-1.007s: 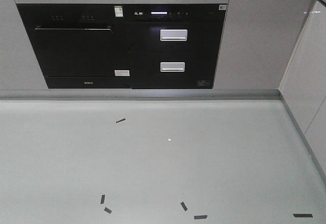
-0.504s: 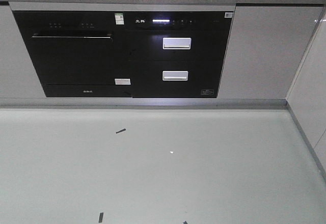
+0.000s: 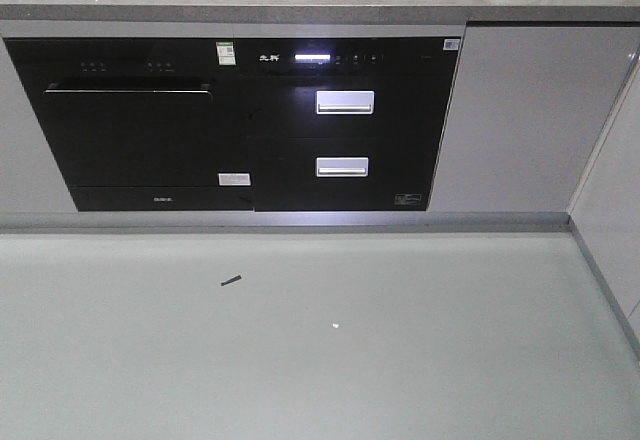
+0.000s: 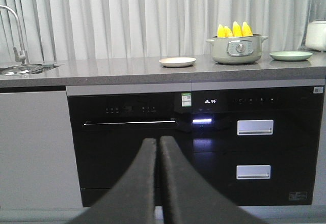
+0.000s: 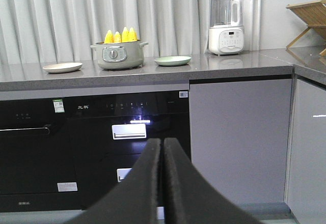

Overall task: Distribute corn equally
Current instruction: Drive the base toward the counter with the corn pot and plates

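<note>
Four bright yellow corn cobs (image 4: 234,29) stand in round grey-green pot (image 4: 237,52), 1 o'clock from closed left gripper (image 4: 158,150) | right gripper (image 5: 162,150) closed

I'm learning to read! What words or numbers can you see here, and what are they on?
"先科" (my best reading), white on the black appliance's control strip.
The green sticker beside it: too small to read.
The white nameplate low on the appliance: blurred.
The blender's display: unreadable.
</note>
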Robot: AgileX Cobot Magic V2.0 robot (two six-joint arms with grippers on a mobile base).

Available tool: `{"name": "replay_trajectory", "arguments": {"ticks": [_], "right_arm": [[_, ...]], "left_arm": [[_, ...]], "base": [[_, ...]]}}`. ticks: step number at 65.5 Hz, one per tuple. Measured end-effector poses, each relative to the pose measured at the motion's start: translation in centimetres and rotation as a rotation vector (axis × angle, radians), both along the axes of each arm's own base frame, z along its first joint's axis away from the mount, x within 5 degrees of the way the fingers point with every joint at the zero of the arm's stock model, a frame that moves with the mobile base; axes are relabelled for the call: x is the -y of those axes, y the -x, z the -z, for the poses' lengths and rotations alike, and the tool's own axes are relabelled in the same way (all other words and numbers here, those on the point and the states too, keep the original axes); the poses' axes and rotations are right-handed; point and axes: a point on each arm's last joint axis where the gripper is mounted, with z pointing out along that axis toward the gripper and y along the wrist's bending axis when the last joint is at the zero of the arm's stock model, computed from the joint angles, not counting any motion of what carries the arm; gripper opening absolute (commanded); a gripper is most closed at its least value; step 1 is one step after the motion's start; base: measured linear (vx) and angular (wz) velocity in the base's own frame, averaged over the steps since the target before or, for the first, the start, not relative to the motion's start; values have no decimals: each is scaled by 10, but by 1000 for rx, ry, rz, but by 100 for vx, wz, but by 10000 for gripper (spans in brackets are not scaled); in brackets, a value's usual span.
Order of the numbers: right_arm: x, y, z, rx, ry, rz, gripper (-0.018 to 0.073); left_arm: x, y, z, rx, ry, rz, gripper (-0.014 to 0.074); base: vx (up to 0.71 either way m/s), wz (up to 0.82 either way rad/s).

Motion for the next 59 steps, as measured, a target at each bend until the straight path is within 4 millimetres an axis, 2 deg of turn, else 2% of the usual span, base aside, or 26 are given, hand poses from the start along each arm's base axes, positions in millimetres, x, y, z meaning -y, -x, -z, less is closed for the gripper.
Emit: {"name": "replay_trajectory", "arguments": {"ticks": [59], "right_arm": [[0, 0, 0, 0, 0, 0, -7]], "left_arm": [[0, 0, 0, 0, 0, 0, -6]], "base": [[19, -1]]}}
